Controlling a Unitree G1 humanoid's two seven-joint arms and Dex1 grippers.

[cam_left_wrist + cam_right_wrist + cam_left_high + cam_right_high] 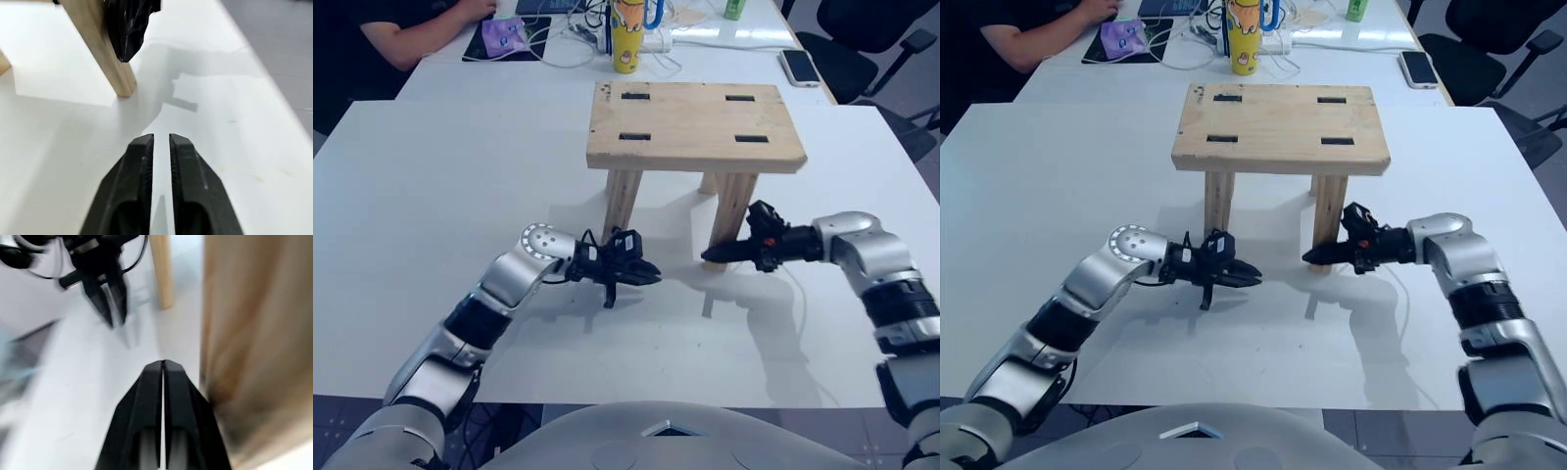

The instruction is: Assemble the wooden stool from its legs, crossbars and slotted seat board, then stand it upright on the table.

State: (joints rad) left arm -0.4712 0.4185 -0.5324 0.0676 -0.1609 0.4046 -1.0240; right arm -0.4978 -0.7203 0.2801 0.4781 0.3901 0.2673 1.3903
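The wooden stool stands upright on the white table [431, 196], its slotted seat board [695, 122] on top. My left gripper [651, 277] is low above the table, just in front of the front left leg [622, 201], shut with only a thin slit between its fingers [139, 152] and nothing held. My right gripper [710, 257] is shut and empty, with its tip at the foot of the front right leg [732, 211]. The right wrist view has that leg [249, 357] close beside the shut fingers [152, 382], with the left gripper [110, 293] farther off.
Behind the stool, on a second table, stand a yellow cup [626, 39], cables and a phone [800, 67]. A person sits at the far left by a purple item [502, 34]. Open tabletop lies left, right and in front of the stool.
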